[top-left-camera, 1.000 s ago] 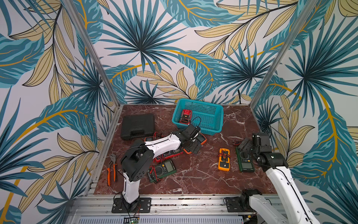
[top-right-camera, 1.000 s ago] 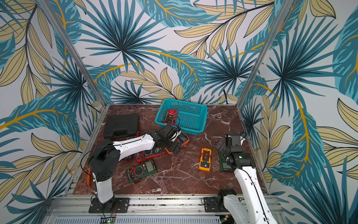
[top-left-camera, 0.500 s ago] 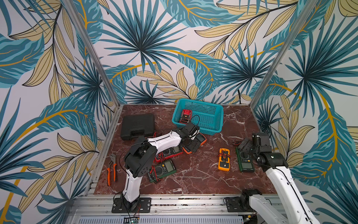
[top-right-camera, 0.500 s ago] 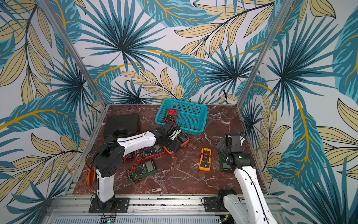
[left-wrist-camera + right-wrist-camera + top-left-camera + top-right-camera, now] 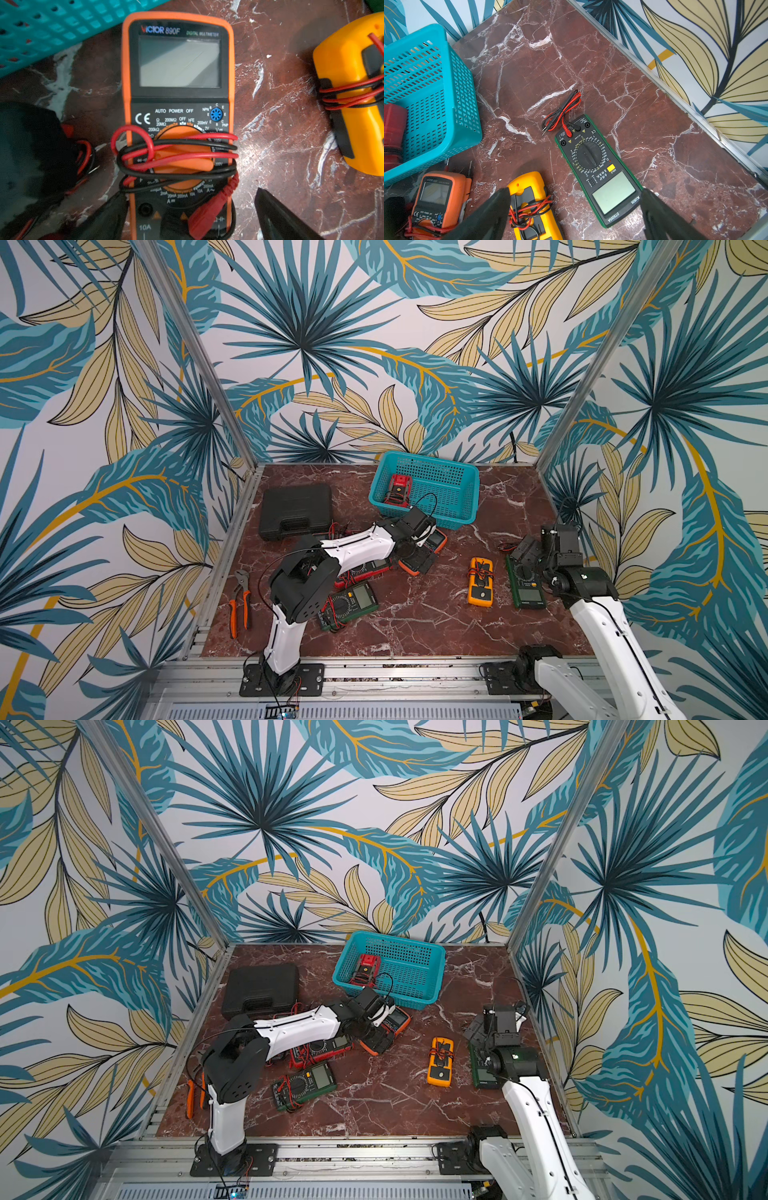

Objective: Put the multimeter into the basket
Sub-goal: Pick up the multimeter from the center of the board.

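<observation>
Left hand is spread wide and grips nothing; it hangs over the lower end of an orange multimeter, with one dark finger on each side of the meter's body. Whether the fingers touch the casing cannot be told. The orange multimeter lies face up on the marbled red-brown desk, outside the basket and just in front of its near wall. Red and black test leads are wrapped around its dial.

The teal mesh basket stands at the back of the desk. A red multimeter sits inside it, at its left end.

Right hand is also wide open and empty. It hovers near the desk's right edge, above the display end of a green multimeter that lies face up. That meter's leads lie bundled on the desk at its socket end. A yellow multimeter, wrapped in leads, lies between the green and orange meters.

Under the left arm lie a second red multimeter and, nearer the front, a second green multimeter. A closed black case sits at the back left, and orange-handled pliers lie by the left edge.
</observation>
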Tool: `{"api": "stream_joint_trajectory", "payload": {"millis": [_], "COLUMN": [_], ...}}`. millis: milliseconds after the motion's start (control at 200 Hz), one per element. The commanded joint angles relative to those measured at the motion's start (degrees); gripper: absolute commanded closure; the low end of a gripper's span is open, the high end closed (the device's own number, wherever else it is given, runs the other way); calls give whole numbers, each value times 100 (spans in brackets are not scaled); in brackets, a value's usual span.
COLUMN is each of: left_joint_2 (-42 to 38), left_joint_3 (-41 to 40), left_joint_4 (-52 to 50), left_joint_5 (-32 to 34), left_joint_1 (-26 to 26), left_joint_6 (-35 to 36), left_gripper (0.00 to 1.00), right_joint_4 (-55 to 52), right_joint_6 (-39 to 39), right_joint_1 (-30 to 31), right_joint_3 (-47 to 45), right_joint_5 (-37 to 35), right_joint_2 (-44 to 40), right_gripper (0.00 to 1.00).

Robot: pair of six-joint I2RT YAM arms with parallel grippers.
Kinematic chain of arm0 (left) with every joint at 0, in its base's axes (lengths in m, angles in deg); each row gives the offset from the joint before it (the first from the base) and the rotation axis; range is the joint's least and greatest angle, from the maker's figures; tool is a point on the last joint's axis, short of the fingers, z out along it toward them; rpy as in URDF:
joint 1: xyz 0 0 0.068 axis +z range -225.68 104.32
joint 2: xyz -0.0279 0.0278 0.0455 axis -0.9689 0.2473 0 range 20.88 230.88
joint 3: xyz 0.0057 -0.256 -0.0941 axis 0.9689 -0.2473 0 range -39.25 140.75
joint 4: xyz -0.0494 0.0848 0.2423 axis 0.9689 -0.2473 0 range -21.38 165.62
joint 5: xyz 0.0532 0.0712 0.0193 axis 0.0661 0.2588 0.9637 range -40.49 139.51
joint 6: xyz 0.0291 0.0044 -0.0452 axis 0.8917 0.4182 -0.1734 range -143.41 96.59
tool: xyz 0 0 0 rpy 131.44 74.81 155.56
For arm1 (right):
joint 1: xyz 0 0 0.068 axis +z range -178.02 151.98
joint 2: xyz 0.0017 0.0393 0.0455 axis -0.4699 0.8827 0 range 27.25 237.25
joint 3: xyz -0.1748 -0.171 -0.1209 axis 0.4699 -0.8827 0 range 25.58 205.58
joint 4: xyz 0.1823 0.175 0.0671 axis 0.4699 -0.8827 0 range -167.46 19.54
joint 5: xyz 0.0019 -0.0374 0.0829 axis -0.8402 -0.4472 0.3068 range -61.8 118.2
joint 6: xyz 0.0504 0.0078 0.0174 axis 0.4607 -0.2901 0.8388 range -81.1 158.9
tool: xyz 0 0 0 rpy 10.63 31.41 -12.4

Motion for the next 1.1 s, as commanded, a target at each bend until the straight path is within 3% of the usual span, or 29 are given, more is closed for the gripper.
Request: {"api": "stream_joint_trajectory", "payload": {"millis": [0,516,826,866,1097], "left_joint_2": [114,608,859,839,383], "left_joint_3": [197,563,593,579,206], "left_joint_4": [-191,-51,-140,-150,-22], "left_joint_5": [425,659,1495,1525,1599], "left_joint_1": [-19,-110,-283,-295,-391], "left_joint_6": [-251,-79,13,13,-29], "left_gripper": [0,0,1,5,56], "right_joint_4": [-167,-164,-167,-167,-167], "right_joint_6": [90,117,101,101,99], "right_joint_1": [10,11,12,10,12], "right_joint_3": [-128,-171,-208,-208,-222], "right_joint_5": [-47,-5,21,16,4], "right_joint_2": [-38,-64,-82,-82,-126], "right_gripper": [1,1,0,1,1]}}
